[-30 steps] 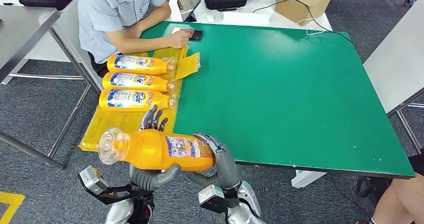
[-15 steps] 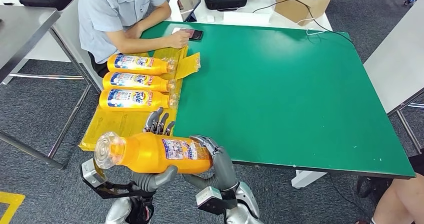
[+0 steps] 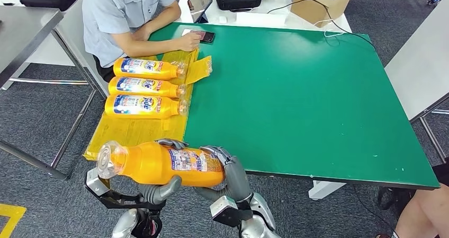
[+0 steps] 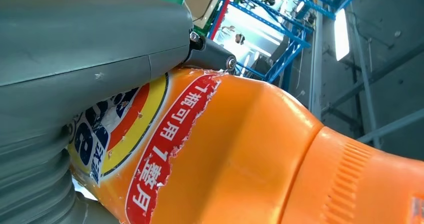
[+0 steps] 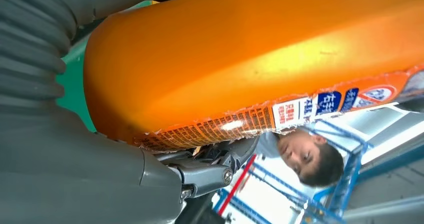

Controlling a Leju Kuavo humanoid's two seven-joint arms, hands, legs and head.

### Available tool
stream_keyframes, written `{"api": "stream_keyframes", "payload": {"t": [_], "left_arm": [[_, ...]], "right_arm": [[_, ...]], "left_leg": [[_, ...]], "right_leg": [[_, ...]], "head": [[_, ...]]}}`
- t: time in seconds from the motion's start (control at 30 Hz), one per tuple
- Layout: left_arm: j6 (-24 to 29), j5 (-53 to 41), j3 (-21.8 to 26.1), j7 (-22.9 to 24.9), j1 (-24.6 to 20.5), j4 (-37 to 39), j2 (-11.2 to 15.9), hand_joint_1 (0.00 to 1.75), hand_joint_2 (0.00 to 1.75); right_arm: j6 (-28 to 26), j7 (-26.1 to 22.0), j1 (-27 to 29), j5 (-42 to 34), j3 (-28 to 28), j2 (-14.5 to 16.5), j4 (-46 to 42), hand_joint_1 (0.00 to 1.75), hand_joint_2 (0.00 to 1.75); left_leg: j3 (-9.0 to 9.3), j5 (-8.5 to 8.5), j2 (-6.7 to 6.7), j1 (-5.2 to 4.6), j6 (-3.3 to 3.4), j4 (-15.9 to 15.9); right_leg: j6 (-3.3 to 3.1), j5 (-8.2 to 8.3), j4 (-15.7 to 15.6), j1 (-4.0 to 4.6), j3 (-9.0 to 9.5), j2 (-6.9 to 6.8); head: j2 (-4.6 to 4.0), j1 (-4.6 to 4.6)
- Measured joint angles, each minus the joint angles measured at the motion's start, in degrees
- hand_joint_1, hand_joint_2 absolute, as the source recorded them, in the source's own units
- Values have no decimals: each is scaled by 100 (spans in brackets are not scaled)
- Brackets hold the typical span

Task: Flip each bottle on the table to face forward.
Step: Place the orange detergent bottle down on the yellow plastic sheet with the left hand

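Bottle [image 3: 159, 165], orange, held lying on its side in both hands off the near-left corner of the green table [image 3: 296, 100], at about 7 o'clock in the head view. Clear cap end points toward 9 o'clock, base toward 3 o'clock. Small-print back label faces up.

Left hand [image 3: 159, 187] cradles the bottle from beneath, thumb wrapped up the near side, fingertips [image 3: 170, 142] hooked over the far top edge. Right hand [image 3: 229, 172] clasps the base end, fingers curled over the top. Left wrist view: grey palm and index finger against the front label, beside a red strip of printed characters. Right wrist view: fingers against the bottle body, by the torn label edge.

Yellow mat [image 3: 127, 129] lies along the table's left side, at 9 to 10 o'clock. Three more orange bottles [image 3: 145, 87] lie on it side by side, caps toward 3 o'clock, front labels up.

Person [image 3: 122, 10] in a light blue shirt sits at 11 o'clock, a hand on a phone [image 3: 204, 35] on the table. Cardboard box [image 3: 320, 2] at 1 o'clock beyond the far edge.
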Motion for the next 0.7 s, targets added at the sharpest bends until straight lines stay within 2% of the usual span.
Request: {"api": "stream_keyframes", "payload": {"t": [0.07,0.1,0.2,0.53,0.6,0.7], "left_arm": [[-52,186,45,82,14,22,1,175,175],[-63,237,66,115,14,28,1,175,175],[-46,306,136,174,16,29,1,175,175],[130,270,358,218,15,31,2,175,175],[610,-84,403,251,-30,30,6,175,175],[1739,-1017,490,413,-201,78,78,175,175]], "right_arm": [[71,0,1,-1,2,5,4,36,175],[101,0,0,-3,2,8,10,3,131],[247,0,-11,18,-3,24,83,0,0],[414,0,-91,266,-22,93,392,0,0],[338,0,-67,324,-31,123,434,0,0],[265,0,7,114,-60,161,459,0,0]], "left_leg": [[0,0,-1,0,0,0],[0,0,-1,0,0,0],[0,0,1,0,0,0],[0,0,0,0,0,0],[0,0,-1,0,0,0],[0,1,-1,0,-1,0]], "right_leg": [[0,0,0,0,0,0],[0,0,0,1,0,0],[0,0,0,1,0,0],[0,0,0,0,0,0],[0,0,0,0,0,0],[0,0,0,1,-1,-1]], "head": [[0,-1],[0,-1],[0,-1],[0,-1],[0,0],[0,1]]}}
